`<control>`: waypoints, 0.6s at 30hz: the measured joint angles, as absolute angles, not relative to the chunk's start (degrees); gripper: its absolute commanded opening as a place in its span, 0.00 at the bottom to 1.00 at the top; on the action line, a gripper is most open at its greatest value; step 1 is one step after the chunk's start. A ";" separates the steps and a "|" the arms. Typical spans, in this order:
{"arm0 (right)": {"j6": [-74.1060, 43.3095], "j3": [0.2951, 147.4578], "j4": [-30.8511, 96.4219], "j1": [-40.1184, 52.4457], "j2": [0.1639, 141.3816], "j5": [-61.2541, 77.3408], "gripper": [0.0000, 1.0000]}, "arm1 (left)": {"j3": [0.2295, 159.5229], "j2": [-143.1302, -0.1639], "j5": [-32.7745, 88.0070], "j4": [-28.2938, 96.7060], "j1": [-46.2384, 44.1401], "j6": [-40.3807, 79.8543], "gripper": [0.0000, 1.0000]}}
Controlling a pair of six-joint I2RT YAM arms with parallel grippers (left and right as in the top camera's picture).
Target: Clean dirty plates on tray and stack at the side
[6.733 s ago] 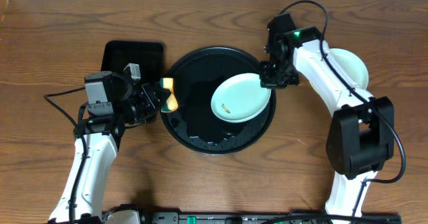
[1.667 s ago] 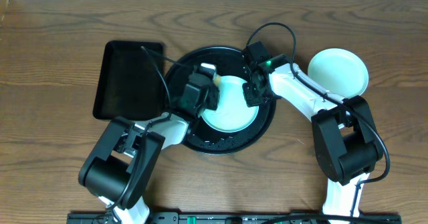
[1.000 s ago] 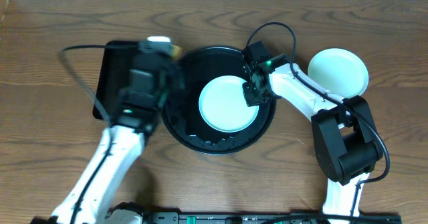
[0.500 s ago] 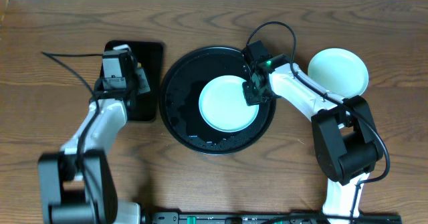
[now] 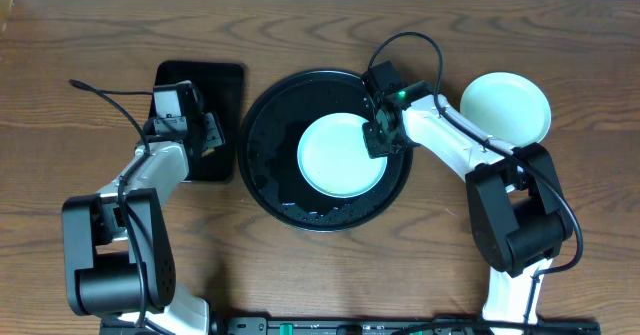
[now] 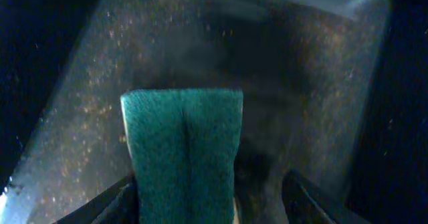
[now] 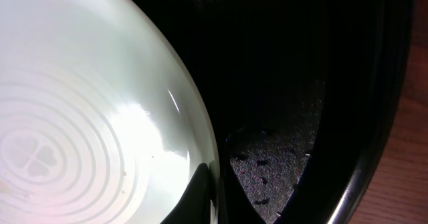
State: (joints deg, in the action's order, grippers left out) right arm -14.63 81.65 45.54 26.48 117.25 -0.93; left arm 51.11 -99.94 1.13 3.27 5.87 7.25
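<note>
While my right gripper [image 5: 377,138] sits nearest the middle, its jaws are pressed together on the right rim of the mint plate [image 5: 340,156], which lies inside the round black tray [image 5: 268,187]. To the left, my left gripper [image 5: 205,137] hangs over the rectangular tray [image 5: 225,85], jaws spread: one finger [image 6: 100,207] touches the green sponge [image 6: 184,150], the other stands off it. Farther right, a second pale plate [image 5: 510,105] rests on the wooden table [image 5: 80,45], apart from the round tray.

Mint plate [image 5: 340,155] w/ concentric rings, clover mark, on glossy black tray [image 5: 265,175]; teal-green sponge [image 6: 182,150]; brown wood-grain bench [image 5: 400,275].
</note>
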 measured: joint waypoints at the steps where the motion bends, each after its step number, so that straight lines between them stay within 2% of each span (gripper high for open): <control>1: -14.63 81.65 45.54 26.48 117.25 -0.93 0.01 | 51.09 -99.94 1.13 3.49 5.85 7.27 0.64; 8: -14.63 81.65 45.54 26.48 117.25 -0.93 0.01 | 51.09 -101.23 1.08 3.70 5.85 7.25 0.64; 9: -14.63 81.65 45.54 26.48 117.25 -0.93 0.01 | 51.09 -101.84 1.06 3.68 5.85 7.25 0.61; 10: -14.63 81.65 45.54 26.48 117.25 -0.93 0.01 | 51.09 -102.41 0.93 3.68 5.87 7.27 0.55; 11: -14.63 81.65 45.54 26.48 117.25 -0.93 0.01 | 51.09 -102.91 0.69 3.60 5.91 7.33 0.36; 13: -14.63 81.65 45.54 26.48 117.25 -0.93 0.01 | 51.11 -103.07 0.21 3.36 6.02 7.22 0.10; 14: -14.63 81.65 45.54 26.48 117.25 -0.93 0.01 | 51.11 -103.07 0.23 3.40 6.11 7.11 0.08; 15: -14.63 81.65 45.54 26.48 117.25 -0.93 0.01 | 51.11 -103.07 0.27 3.38 6.11 7.11 0.08; 16: -14.63 81.65 45.54 26.48 117.25 -0.93 0.01 | 51.11 -102.96 0.27 3.40 6.11 7.09 0.14; 18: -14.63 81.65 45.54 26.48 117.25 -0.93 0.01 | 51.11 -102.69 0.30 3.64 6.11 6.81 0.56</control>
State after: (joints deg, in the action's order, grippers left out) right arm -14.63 81.65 45.54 26.48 117.25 -0.93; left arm 51.11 -102.69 0.30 3.64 6.11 6.81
